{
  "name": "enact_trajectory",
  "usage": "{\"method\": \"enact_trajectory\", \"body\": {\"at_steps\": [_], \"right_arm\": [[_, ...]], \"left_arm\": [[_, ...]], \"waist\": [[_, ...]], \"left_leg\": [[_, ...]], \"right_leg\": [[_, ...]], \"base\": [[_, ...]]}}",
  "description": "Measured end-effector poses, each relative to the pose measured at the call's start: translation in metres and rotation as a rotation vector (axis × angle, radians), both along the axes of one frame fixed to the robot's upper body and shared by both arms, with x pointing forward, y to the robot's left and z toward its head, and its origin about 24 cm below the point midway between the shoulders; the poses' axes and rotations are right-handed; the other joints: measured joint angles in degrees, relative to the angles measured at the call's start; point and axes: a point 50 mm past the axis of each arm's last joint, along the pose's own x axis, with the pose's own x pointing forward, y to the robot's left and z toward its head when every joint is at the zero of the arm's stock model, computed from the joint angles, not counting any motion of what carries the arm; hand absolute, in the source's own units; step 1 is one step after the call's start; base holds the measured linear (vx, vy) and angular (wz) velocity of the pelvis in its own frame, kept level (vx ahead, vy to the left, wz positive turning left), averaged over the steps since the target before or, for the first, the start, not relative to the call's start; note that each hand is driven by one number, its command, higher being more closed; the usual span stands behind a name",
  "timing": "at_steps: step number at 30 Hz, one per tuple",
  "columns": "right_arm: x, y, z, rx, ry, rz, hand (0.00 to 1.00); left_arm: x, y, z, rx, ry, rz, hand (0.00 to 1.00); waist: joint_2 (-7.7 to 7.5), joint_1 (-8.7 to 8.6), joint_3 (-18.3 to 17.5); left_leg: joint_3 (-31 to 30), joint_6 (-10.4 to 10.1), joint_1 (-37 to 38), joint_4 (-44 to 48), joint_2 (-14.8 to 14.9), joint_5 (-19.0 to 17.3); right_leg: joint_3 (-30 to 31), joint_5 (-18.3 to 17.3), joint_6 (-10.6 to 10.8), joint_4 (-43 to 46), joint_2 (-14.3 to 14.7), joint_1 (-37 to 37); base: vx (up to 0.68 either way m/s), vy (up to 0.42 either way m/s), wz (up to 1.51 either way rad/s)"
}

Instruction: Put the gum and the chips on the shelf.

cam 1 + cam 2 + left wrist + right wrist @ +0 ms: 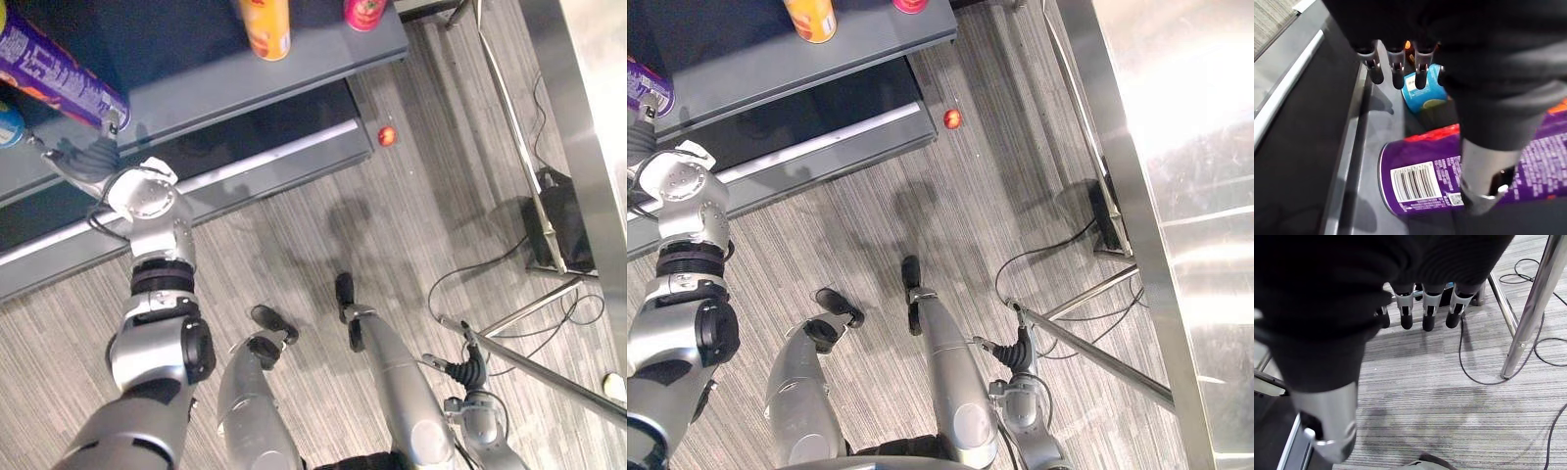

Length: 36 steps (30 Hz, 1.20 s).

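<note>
**Chips down on the shelf: left hand release and pull-back**

You are looking at the placing step for the chips. The purple chips can (1418,183) is standing upright on the grey shelf (304,73), at the shelf's left end in the head views. The left hand (1397,71) is hovering right at the can. Its fingers are reaching out straight past the can, not wrapping it, and its thumb is crossing in front of the can's side. I am reading this hand as open with no grip on anything; whether the thumb is touching the can I cannot tell.

A blue tub (1422,90) is sitting on the same shelf just beyond the can. I am judging it to be the gum, though the pictures are not confirming that.

The right hand (1428,313) is hanging low over the floor (1449,396) with fingers straight, holding nothing.

Also on the shelf, well apart from the chips: 1 orange can (266,27) and 1 pink can (364,12), both upright. 1 small red ball (387,135) is lying on the floor by the shelf's corner.

Judgement: with both items apparently on the shelf, the task is nearing its end. The next move is calling for a clean withdrawal of the left hand, straight back off the shelf. Watch the thumb: an upright can is liable to tip if nudged.
</note>
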Motion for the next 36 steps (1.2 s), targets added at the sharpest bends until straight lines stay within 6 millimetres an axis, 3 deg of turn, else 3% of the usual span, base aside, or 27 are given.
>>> {"method": "enact_trajectory", "body": {"at_steps": [13,36], "right_arm": [[0.005,0.000,0.003,0.001,-0.021,0.003,0.00],[0.005,-0.002,0.004,0.016,-0.030,-0.018,0.00]], "left_arm": [[0.008,-0.015,0.019,0.099,-0.013,-0.057,0.00],[0.011,-0.023,0.024,0.134,-0.012,-0.082,0.00]], "waist": [[0.23,-0.10,0.2],[0.37,-0.30,0.2]], "left_leg": [[0.3,0.1,-1.1,0.1,0.0,0.0],[0.3,0.2,-1.1,-1.4,-0.9,0.8]], "right_leg": [[0.1,0.0,0.0,0.4,0.0,-1.5],[0.1,0.1,0.0,-0.4,-0.3,-1.6]], "base": [[0.04,-0.006,-0.01],[0.04,-0.009,0.00]]}}
